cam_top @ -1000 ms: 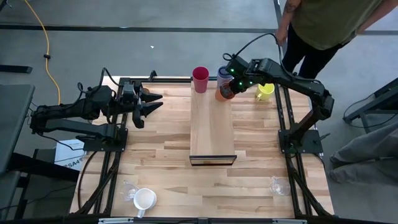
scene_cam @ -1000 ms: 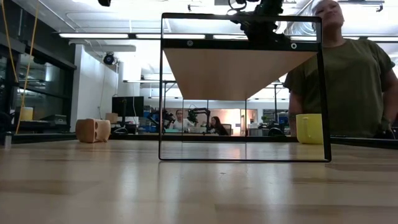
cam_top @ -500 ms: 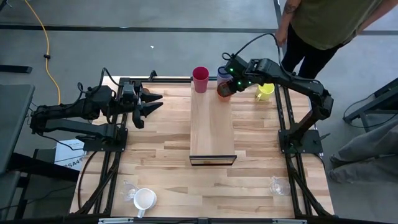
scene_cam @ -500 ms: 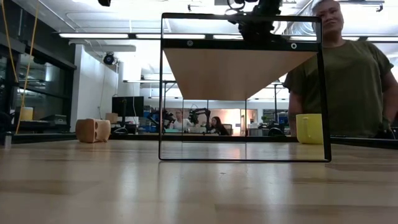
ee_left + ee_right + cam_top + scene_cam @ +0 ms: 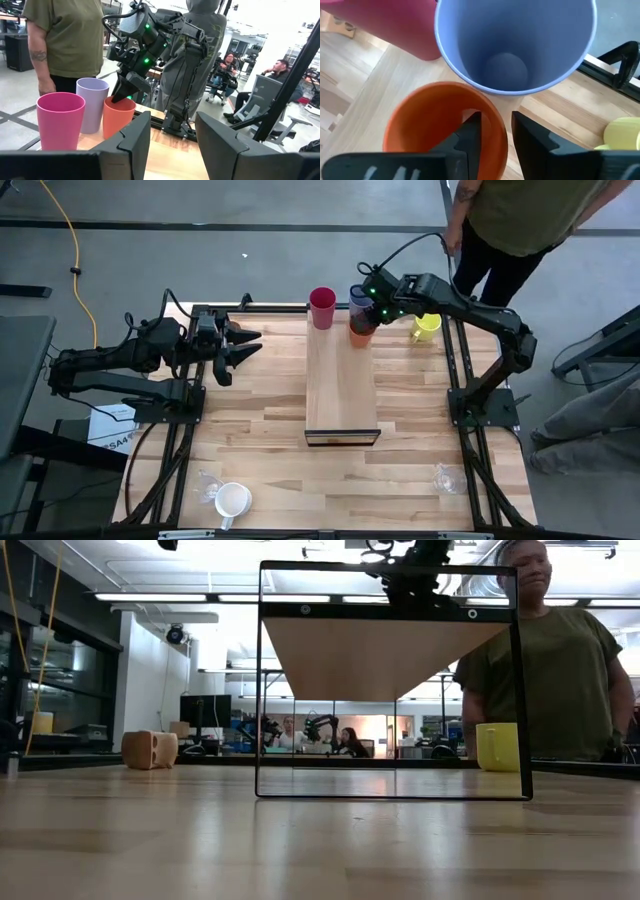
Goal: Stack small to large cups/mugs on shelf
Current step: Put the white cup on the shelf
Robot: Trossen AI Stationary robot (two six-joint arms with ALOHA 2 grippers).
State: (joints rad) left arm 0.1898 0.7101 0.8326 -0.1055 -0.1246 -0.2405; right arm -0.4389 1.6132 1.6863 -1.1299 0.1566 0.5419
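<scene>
Since a second ago I've eased the right hand [image 5: 362,318] and the orange tumbler [image 5: 360,332] now stands on the far end of the shelf [image 5: 341,395], just beside the lavender tumbler [image 5: 358,297] and near the crimson tumbler [image 5: 322,307]. The fingers [image 5: 470,135] are loosened but straddle the orange rim, one inside the cup, one outside. I'd widen a touch more, then lift straight up so the inner finger doesn't drag the cup or nudge its neighbour. The left hand [image 5: 240,345] waits parted over the desk [image 5: 260,440], well apart.
</scene>
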